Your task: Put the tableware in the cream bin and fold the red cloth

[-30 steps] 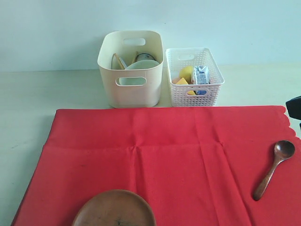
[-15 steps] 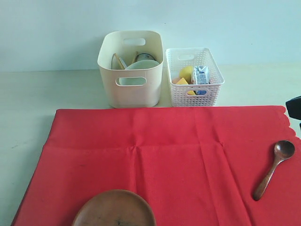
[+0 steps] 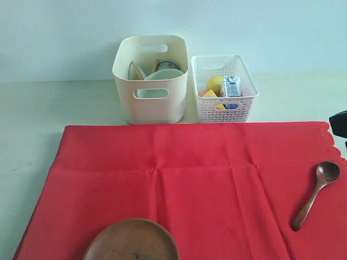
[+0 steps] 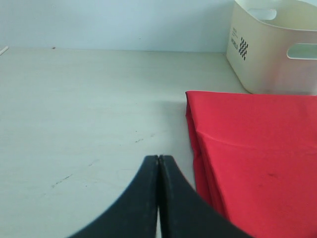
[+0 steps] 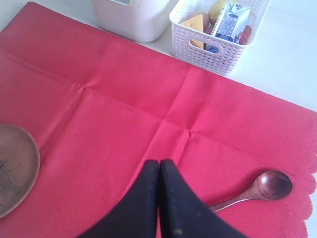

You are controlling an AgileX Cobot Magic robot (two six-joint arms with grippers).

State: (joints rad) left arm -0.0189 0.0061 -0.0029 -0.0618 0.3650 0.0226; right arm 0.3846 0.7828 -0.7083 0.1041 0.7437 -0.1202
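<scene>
The red cloth [image 3: 179,184] lies spread flat in front of the two bins. A brown wooden plate [image 3: 132,241] rests on its near edge, and a brown wooden spoon [image 3: 316,190] lies near its scalloped right side. The cream bin [image 3: 152,105] holds a pale bowl [image 3: 162,76] and other tableware. My left gripper [image 4: 158,159] is shut and empty, hovering over the bare table beside the cloth's left edge [image 4: 198,144]. Shut and empty too, my right gripper [image 5: 159,162] hangs above the cloth [image 5: 124,109], with the spoon [image 5: 257,191] close by and the plate [image 5: 15,168] farther off.
A white perforated basket [image 3: 223,108] to the right of the cream bin holds a lemon [image 3: 214,84], cheese and a blue milk carton [image 3: 231,86]. A dark part of the right arm [image 3: 339,122] shows at the exterior view's right edge. A wall stands behind the bins.
</scene>
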